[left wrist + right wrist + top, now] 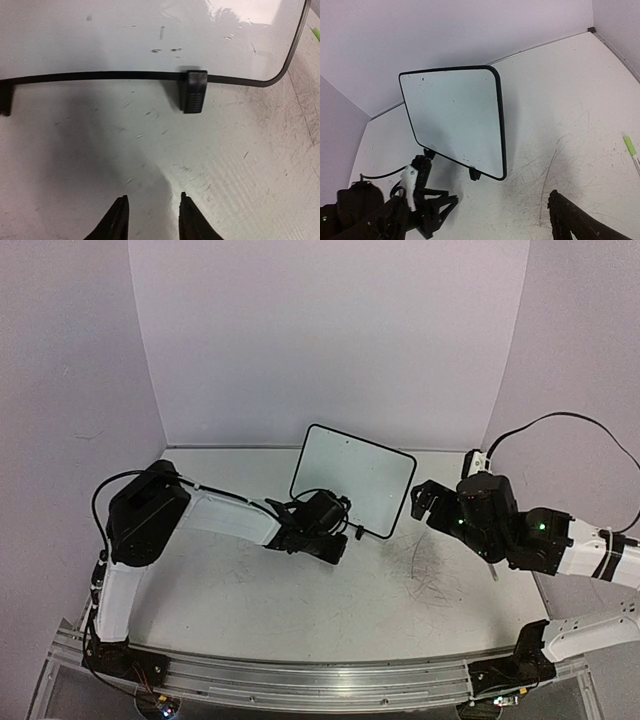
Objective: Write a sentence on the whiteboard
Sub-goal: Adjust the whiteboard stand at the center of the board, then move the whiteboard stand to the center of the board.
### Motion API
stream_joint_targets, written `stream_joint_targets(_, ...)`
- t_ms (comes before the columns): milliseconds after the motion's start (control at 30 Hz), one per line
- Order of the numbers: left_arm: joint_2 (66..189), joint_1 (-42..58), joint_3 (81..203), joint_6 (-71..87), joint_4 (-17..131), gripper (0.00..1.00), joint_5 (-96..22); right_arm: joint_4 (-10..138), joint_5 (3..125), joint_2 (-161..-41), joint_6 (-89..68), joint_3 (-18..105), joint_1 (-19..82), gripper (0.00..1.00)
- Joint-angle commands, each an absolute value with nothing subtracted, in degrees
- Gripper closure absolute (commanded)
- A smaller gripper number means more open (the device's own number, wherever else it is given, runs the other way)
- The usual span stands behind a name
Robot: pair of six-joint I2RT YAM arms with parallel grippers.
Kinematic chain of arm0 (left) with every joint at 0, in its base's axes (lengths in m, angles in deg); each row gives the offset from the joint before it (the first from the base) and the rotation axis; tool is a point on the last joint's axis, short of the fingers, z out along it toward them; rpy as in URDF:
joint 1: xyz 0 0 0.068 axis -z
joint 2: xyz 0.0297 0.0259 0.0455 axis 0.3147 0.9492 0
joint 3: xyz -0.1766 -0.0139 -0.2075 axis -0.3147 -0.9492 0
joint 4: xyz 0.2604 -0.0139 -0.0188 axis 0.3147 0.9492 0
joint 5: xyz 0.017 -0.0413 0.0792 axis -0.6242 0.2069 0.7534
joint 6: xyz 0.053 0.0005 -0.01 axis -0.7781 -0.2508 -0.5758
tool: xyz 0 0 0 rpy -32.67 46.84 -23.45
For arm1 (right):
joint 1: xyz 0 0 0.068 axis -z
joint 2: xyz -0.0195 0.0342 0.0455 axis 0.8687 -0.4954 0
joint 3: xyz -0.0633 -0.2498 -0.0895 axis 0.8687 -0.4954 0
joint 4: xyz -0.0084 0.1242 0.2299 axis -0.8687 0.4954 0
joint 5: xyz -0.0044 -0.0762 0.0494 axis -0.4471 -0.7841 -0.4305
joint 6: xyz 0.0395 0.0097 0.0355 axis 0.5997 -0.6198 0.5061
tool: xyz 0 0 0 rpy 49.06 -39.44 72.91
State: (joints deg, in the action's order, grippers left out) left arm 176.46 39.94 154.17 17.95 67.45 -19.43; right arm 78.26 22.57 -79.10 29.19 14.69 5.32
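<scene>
Whiteboard [355, 478]: upright on its feet, blank, facing both arms;
Left end effector [152, 196]: fingers apart, empty; we judge it placed to steady the board;
Right end effector [420, 503]: fingers apart; green-capped marker [630, 147] unheld

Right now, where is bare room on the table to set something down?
Free: the strip of table along the near edge, and the back-left corner beside the whiteboard. Crowded: around the left gripper before the whiteboard, and around the right gripper and marker.

One whiteboard [355, 480], one marker [630, 147], one left hand [152, 212], one right hand [424, 503]
</scene>
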Motion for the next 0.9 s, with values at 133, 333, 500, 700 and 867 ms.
stream_joint_targets(133, 150.6, 37.8, 133.2, 18.0, 66.6, 0.5, -10.2, 80.5, 26.0, -96.2, 21.1, 26.1, 7.7, 0.02)
stream_joint_targets(333, 135.8, 37.1, 127.1, 18.7, 67.6, 0.3, -6.8, 83.9, 30.6, -115.2, 23.7, 39.4, 7.6, 0.02)
stream_joint_targets(500, 126.9, 37.0, 125.4, 18.8, 67.7, 0.25, -7.4, 84.0, 35.4, -126.3, 32.8, 46.1, 7.6, 0.06)
stream_joint_targets(700, 120.5, 36.9, 123.3, 18.4, 67.4, 0.24, -9.5, 84.1, 33.7, -133.3, 38.8, 47.3, 7.7, 0.22)
stream_joint_targets(867, 117.2, 36.9, 120.9, 18.1, 67.0, 0.24, -9.6, 84.1, 31.1, -135.8, 41.0, 47.9, 7.7, 0.31)
